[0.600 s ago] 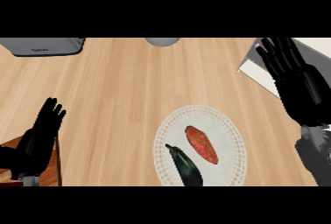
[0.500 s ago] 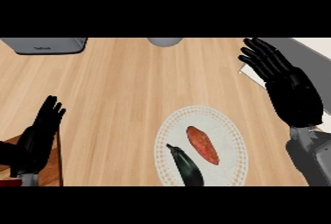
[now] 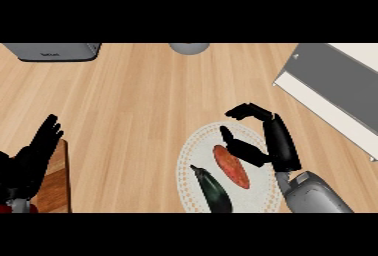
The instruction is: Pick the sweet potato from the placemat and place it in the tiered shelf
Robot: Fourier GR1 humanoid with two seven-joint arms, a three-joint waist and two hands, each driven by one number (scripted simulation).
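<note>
The sweet potato [image 3: 231, 166] lay on the placemat [image 3: 193, 150], its long axis running from upper left to lower right, beside a dark eggplant [image 3: 212, 191]. My right hand [image 3: 260, 137] hovered just right of it, fingers curved but unclosed, holding nothing. My left hand [image 3: 31, 157] rested spread at the far left edge, well apart, so the right was nearer.

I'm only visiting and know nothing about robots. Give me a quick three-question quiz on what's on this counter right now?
1. True or false: the sweet potato lies on the placemat.
2. Which hand hangs over the placemat? A) left hand B) right hand
3. Fill in: the dark vegetable beside the sweet potato is an ____.

Key
1. True; it is not yet lifted.
2. B. The left hand rests open at the left edge.
3. Eggplant, to the sweet potato's left.
</note>
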